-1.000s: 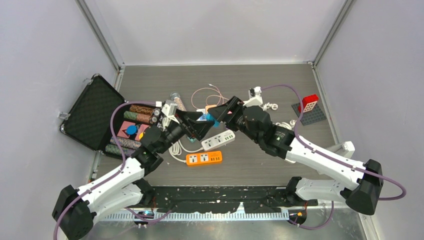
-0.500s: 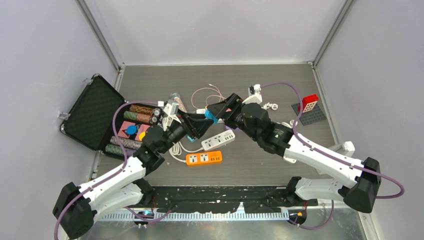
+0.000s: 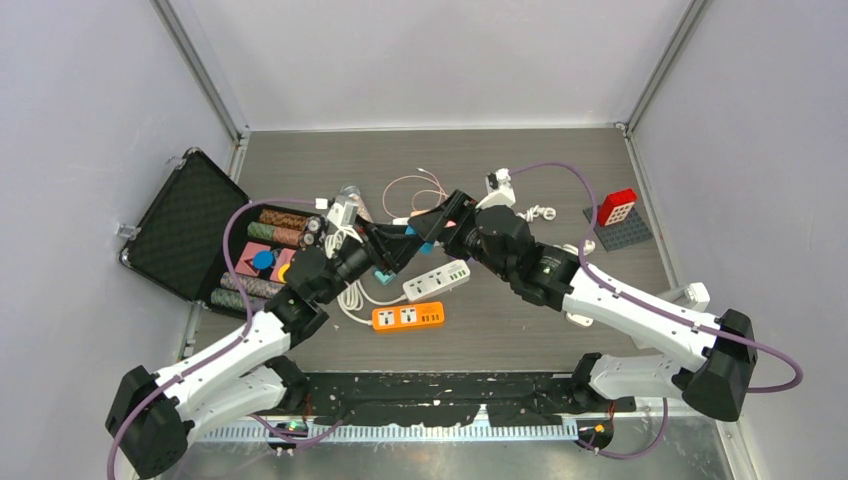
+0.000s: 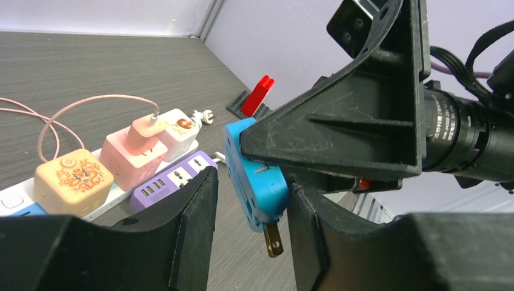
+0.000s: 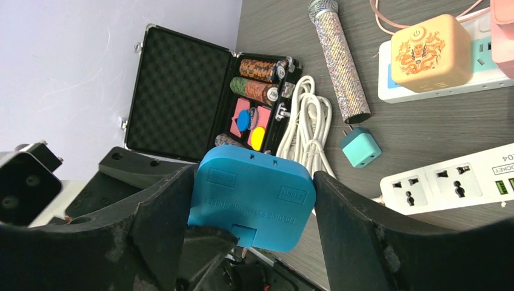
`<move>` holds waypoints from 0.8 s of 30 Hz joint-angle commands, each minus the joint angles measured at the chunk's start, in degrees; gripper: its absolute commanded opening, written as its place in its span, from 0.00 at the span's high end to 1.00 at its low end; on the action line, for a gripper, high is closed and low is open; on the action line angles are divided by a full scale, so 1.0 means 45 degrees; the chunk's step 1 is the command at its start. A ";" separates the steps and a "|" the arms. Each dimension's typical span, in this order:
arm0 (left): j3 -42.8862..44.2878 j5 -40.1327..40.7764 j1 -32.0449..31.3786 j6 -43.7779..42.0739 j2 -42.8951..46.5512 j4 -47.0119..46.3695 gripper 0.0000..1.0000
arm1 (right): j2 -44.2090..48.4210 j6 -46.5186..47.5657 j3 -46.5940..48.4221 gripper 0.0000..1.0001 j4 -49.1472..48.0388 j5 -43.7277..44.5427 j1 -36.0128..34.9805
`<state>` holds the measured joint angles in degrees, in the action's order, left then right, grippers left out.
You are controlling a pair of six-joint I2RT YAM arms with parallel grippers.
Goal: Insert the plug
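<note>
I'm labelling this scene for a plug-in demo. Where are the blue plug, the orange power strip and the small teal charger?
blue plug (image 5: 251, 197), right wrist view, middle of its embossed back face.
orange power strip (image 3: 408, 316), top view, middle of its socket face.
teal charger (image 5: 362, 150), right wrist view, centre of its body.

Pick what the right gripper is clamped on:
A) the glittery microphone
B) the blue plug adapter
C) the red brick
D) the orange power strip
B: the right wrist view shows the blue plug adapter pinched between the two fingers of the right gripper, held up off the table.
</note>
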<state>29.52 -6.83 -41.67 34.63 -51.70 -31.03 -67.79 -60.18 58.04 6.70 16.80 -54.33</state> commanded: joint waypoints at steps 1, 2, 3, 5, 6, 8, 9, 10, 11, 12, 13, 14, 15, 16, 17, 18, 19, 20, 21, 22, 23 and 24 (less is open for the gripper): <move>0.0640 0.0246 0.0002 -0.0178 -0.0032 0.0116 0.72 | 0.0087 0.0458 0.0682 0.22 -0.0277 -0.0041 -0.0116; 0.0615 0.0214 0.0002 -0.0279 -0.0066 0.0117 0.83 | 0.0143 0.0672 0.0679 0.14 -0.0258 -0.0105 -0.0115; 0.0575 0.0215 0.0002 -0.0441 -0.0070 0.0095 0.92 | 0.0192 0.0842 0.0594 0.10 -0.0327 -0.0122 -0.0125; 0.0497 0.0052 0.0001 -0.1006 -0.0014 0.0099 1.00 | 0.0420 0.1512 0.0317 0.02 -0.0638 -0.0198 -0.0116; 0.0424 -0.0091 0.0002 -0.1393 0.0044 0.0096 1.00 | 0.0602 0.1662 0.0233 0.03 -0.0702 -0.0198 -0.0116; 0.0191 -0.0297 -0.0008 -0.2165 0.0268 0.0007 1.00 | 0.0935 0.1991 0.0086 0.04 -0.0686 -0.0215 -0.0098; -0.0023 -0.0336 0.0001 -0.2505 0.0411 -0.0106 1.00 | 0.1037 0.2115 0.0031 0.05 -0.0648 -0.0285 -0.0087; -0.0235 -0.0386 0.0002 -0.2956 0.0569 -0.0326 1.00 | 0.1201 0.2139 0.0041 0.05 -0.0424 -0.0329 -0.0064; -0.0452 -0.0466 0.0002 -0.3137 0.0727 -0.0600 1.00 | 0.1248 0.2108 0.0083 0.05 -0.0273 -0.0431 -0.0060; -0.0711 -0.0564 0.0002 -0.3487 0.0884 -0.0944 1.00 | 0.1337 0.2077 0.0116 0.05 0.0002 -0.0519 -0.0058; -0.0946 -0.0691 0.0002 -0.3745 0.1018 -0.1358 1.00 | 0.1365 0.1956 0.0175 0.05 0.0126 -0.0708 -0.0018; -0.1195 -0.0821 0.0002 -0.4004 0.1182 -0.1880 1.00 | 0.1385 0.1765 0.0214 0.05 0.0331 -0.0804 0.0036; -0.1419 -0.0974 0.0002 -0.4273 0.1290 -0.2234 1.00 | 0.1381 0.1661 0.0211 0.05 0.0378 -0.1062 0.0039; -0.1620 -0.1086 0.0002 -0.4536 0.1399 -0.2625 1.00 | 0.1348 0.1417 0.0218 0.05 0.0409 -0.1356 0.0075; -0.1848 -0.1142 0.0002 -0.4764 0.1495 -0.3026 1.00 | 0.1254 0.1282 0.0223 0.05 0.0437 -0.1509 0.0087; -0.2025 -0.1197 0.0002 -0.4986 0.1578 -0.3388 1.00 | 0.1196 0.1035 0.0236 0.05 0.0443 -0.1810 0.0097; -0.2213 -0.1231 0.0002 -0.5236 0.1671 -0.3675 1.00 | 0.1070 0.0935 0.0241 0.05 0.0425 -0.1951 0.0088; -0.2310 -0.1226 0.0002 -0.5452 0.1747 -0.3872 1.00 | 0.1007 0.0733 0.0221 0.05 0.0367 -0.2223 0.0102; -0.2398 -0.1213 0.0002 -0.5643 0.1819 -0.3975 1.00 | 0.0861 0.0628 0.0195 0.05 0.0230 -0.2353 0.0101; -0.2448 -0.1236 0.0002 -0.5823 0.1902 -0.4015 1.00 | 0.0795 0.0373 0.0141 0.05 0.0123 -0.2597 0.0095; -0.2474 -0.1285 0.0000 -0.5956 0.1963 -0.4037 1.00 | 0.0657 0.0243 0.0106 0.05 -0.0095 -0.2715 0.0097; -0.2487 -0.1352 0.0000 -0.6132 0.2017 -0.4084 1.00 | 0.0585 0.0018 0.0031 0.05 -0.0225 -0.2946 0.0099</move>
<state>18.31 -11.64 -41.67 12.91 -44.42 -41.01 -63.83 -56.01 57.87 8.78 8.19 -53.98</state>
